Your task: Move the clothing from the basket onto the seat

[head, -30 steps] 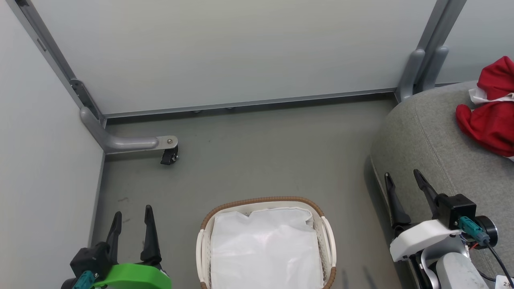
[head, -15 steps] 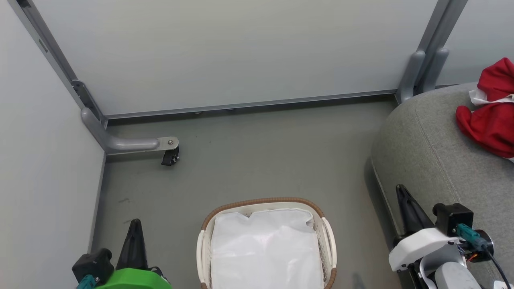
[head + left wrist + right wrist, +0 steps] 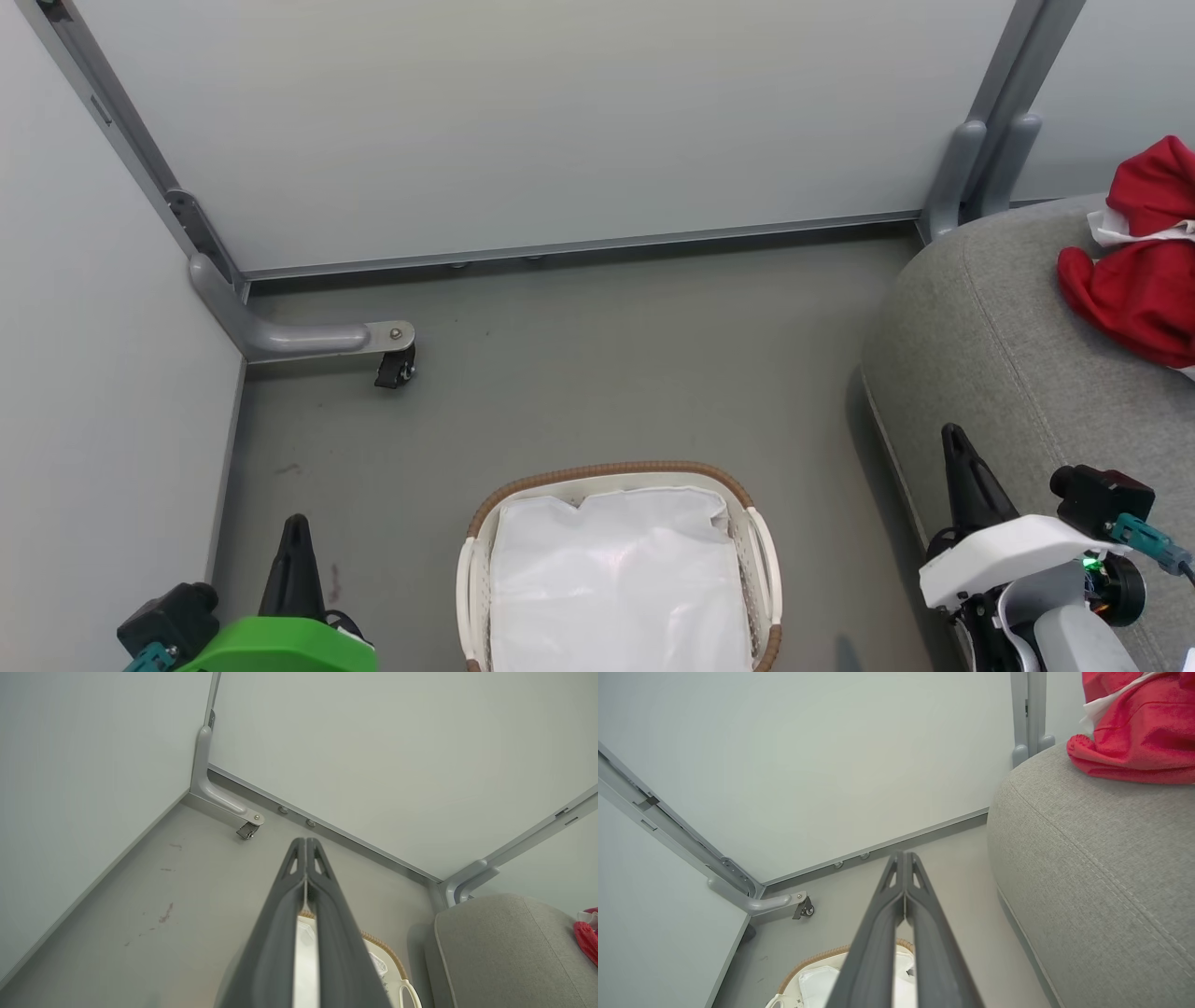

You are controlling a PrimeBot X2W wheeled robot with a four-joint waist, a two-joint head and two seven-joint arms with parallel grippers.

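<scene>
The red clothing [image 3: 1139, 266] with white trim lies on the grey seat [image 3: 999, 345] at the right; the right wrist view has the clothing [image 3: 1139, 728] on the seat [image 3: 1101, 868] at its top right. On the floor at bottom centre stands the basket [image 3: 616, 471], with just its white liner showing inside. My left gripper [image 3: 296, 527] hangs shut and empty left of the basket. At the seat's front edge my right gripper [image 3: 954, 439] is also shut and empty. Both wrist views show the fingers pressed together, left gripper [image 3: 306, 842] and right gripper [image 3: 903, 856].
Pale partition panels close the back and left. A grey metal foot with a caster [image 3: 392, 364] juts out of the back-left corner. Another grey post [image 3: 980, 168] stands behind the seat. Grey floor [image 3: 607, 373] lies between basket and wall.
Both grippers went from open to shut with nothing in them, and both have drawn back toward the bottom of the head view.
</scene>
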